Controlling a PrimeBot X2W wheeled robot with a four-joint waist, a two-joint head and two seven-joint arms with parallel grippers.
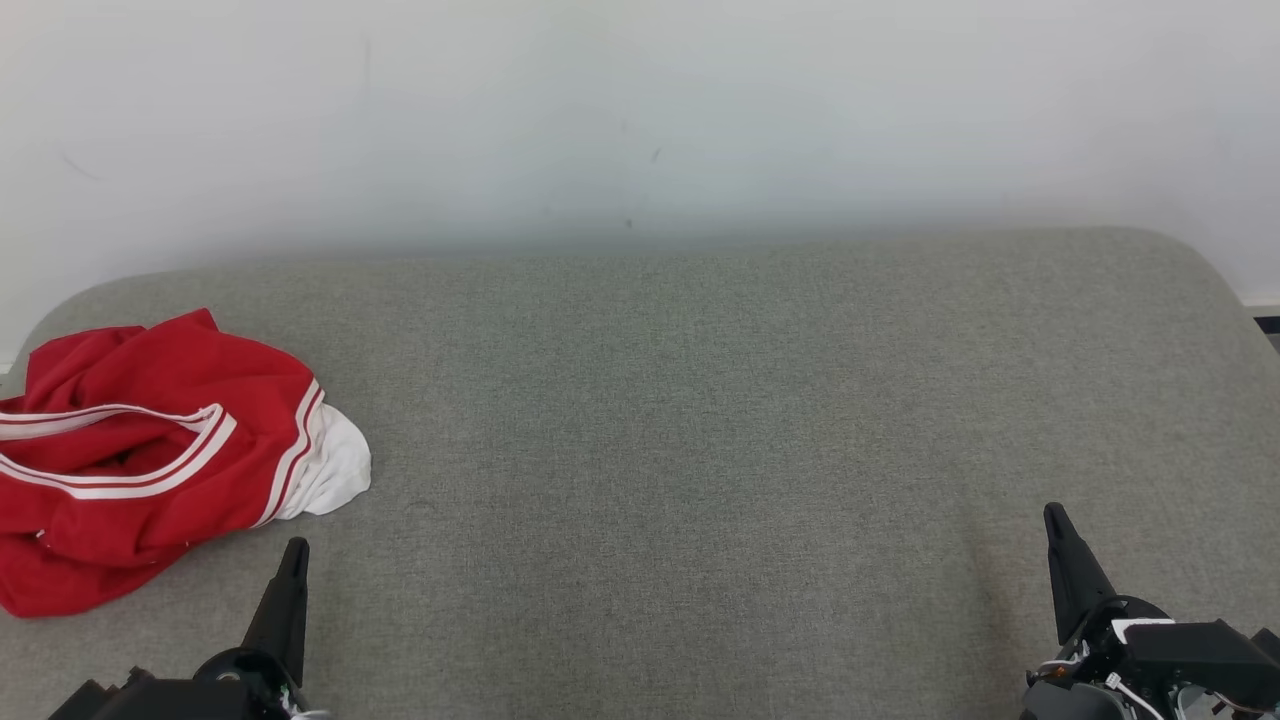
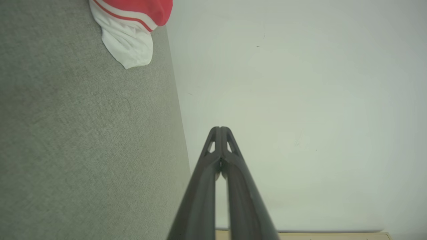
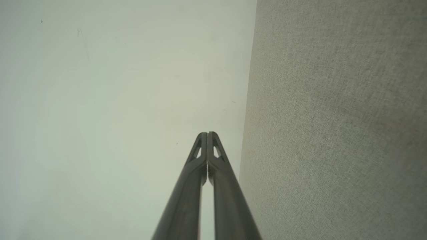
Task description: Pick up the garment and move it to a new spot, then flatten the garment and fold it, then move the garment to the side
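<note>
A crumpled red garment (image 1: 140,450) with white stripes and a white part lies at the far left of the grey padded surface (image 1: 700,450). Its white corner and a bit of red garment (image 2: 128,36) appear at the top of the left wrist view. My left gripper (image 1: 296,548) hovers at the lower left, just right of the garment and below it, shut and empty, its tips (image 2: 220,128) pressed together. At the lower right, far from the garment, my right gripper (image 1: 1053,515) is shut too, tips together (image 3: 207,134), holding nothing.
A pale wall (image 1: 640,110) rises directly behind the grey surface. The surface has rounded back corners, and its right edge (image 1: 1240,290) drops off beside a strip of floor. A wide stretch of bare grey fabric lies between the two grippers.
</note>
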